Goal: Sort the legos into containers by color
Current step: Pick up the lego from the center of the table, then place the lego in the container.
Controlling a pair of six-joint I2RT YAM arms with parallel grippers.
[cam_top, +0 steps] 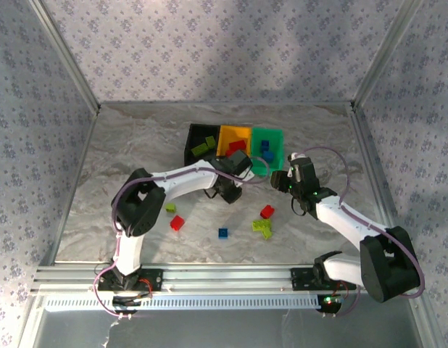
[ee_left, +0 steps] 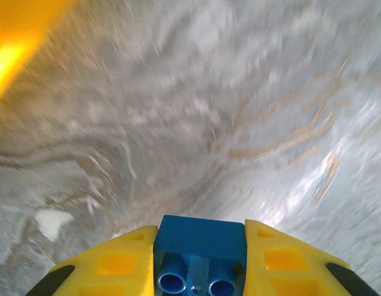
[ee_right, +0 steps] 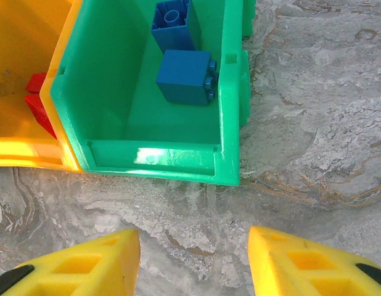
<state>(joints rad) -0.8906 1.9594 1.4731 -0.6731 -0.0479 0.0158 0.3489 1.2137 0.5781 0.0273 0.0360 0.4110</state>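
The left gripper (ee_left: 200,259) is clamping a blue brick (ee_left: 200,237) between its yellow fingers (ee_left: 116,265), with the brick's two round ends facing back toward the wrist camera and its broad side spanning the gap. What the coming move is likely turning on is where the green bin (cam_top: 267,131) is lying from that load. In the overhead view it is sitting up and to the right of the left claw, at the right end of the row, and it is already holding two blue bricks (ee_right: 184,75). The orange-yellow bin (cam_top: 225,138) is the one nearest, just above the claw, and the black bin (cam_top: 193,141) is lying further left. The left arm is stretching from the lower left toward the frame's middle, forearm nearly level and wrist bending down over the table (cam_top: 137,145). The right gripper (ee_right: 193,265) is hanging just below the green bin's near wall with its jaws apart and nothing between them, so it is nearer that bin but carrying nothing. Loose legos (cam_top: 262,227) are lying lower down.
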